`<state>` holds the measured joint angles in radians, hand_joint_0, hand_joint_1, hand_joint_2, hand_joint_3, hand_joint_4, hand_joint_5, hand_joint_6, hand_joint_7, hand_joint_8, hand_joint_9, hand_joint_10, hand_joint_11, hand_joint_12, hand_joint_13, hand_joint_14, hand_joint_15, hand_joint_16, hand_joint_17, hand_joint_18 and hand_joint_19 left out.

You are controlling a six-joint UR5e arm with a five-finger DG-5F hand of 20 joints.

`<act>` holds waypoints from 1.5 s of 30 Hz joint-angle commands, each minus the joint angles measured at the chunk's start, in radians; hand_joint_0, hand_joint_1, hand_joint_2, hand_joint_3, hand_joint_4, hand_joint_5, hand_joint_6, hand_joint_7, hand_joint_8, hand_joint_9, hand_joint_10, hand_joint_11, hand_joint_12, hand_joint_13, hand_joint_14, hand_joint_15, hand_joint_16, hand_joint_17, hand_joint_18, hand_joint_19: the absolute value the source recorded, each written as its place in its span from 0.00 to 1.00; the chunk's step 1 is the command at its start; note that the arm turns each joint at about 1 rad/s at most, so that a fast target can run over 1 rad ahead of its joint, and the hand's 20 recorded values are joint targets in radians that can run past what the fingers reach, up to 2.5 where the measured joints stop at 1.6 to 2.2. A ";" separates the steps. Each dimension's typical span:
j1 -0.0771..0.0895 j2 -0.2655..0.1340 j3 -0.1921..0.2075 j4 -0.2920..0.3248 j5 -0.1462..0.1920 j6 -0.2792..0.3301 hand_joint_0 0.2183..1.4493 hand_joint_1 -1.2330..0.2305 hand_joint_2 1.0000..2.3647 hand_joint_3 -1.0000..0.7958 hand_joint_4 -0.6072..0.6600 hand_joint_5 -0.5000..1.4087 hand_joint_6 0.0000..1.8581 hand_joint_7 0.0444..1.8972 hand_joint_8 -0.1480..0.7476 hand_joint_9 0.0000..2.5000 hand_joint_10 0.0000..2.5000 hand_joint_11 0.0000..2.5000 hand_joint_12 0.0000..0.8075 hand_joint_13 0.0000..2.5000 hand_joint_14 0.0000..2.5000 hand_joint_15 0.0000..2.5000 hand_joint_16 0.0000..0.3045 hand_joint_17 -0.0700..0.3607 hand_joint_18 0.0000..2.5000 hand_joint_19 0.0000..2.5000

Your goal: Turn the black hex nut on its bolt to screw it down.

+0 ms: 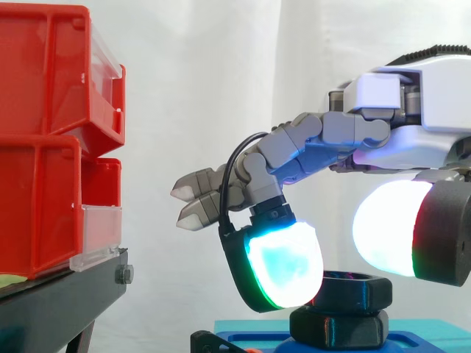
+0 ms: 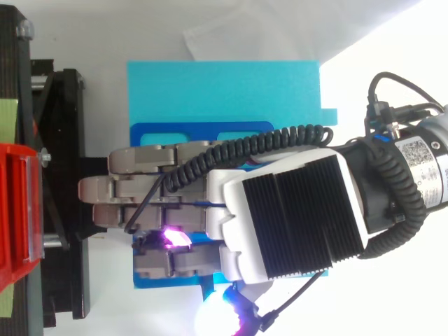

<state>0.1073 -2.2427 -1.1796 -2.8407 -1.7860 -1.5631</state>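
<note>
Black hex nut, matte and faceted, sits atop a second black hexagonal piece on a glossy blue base plate over a flat cyan sheet. The hand pinches the nut's rim between one curled finger's glowing pad and the thumb pad, with the other fingers straight. From above, the hand hides the nut. Stacked red bins on a black stand lie well apart.
</note>
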 commanded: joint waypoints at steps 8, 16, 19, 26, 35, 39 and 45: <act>-0.001 0.000 0.000 -0.011 0.000 0.000 0.22 0.62 0.00 0.28 0.67 0.19 0.33 0.69 0.45 0.18 0.00 0.00 0.41 0.11 0.00 0.00 0.19 0.47 0.13 0.02; -0.003 0.000 0.000 -0.016 -0.001 0.000 0.23 0.62 0.00 0.28 0.67 0.19 0.33 0.69 0.45 0.17 0.00 0.00 0.40 0.11 0.00 0.00 0.19 0.46 0.13 0.02; -0.003 0.000 0.000 -0.009 -0.001 0.000 0.23 0.62 0.00 0.28 0.67 0.19 0.33 0.69 0.44 0.17 0.00 0.00 0.40 0.11 0.00 0.00 0.19 0.46 0.13 0.02; -0.006 0.000 0.000 -0.011 -0.001 0.000 0.23 0.62 0.00 0.28 0.67 0.19 0.33 0.69 0.45 0.17 0.00 0.00 0.40 0.11 0.00 0.00 0.19 0.46 0.13 0.02; -0.015 0.000 0.000 -0.012 -0.004 -0.008 0.23 0.62 0.00 0.28 0.67 0.19 0.33 0.69 0.44 0.17 0.00 0.00 0.40 0.10 0.00 0.00 0.19 0.46 0.13 0.03; -0.029 0.000 0.000 -0.016 -0.010 -0.008 0.23 0.62 0.00 0.28 0.67 0.19 0.33 0.69 0.44 0.17 0.00 0.00 0.40 0.10 0.00 0.00 0.19 0.46 0.13 0.03; -0.047 0.000 0.000 -0.011 -0.030 -0.009 0.23 0.62 0.00 0.28 0.67 0.19 0.33 0.69 0.43 0.16 0.00 0.00 0.40 0.10 0.00 0.00 0.19 0.46 0.13 0.03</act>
<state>0.0673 -2.2427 -1.1796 -2.8527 -1.8063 -1.5712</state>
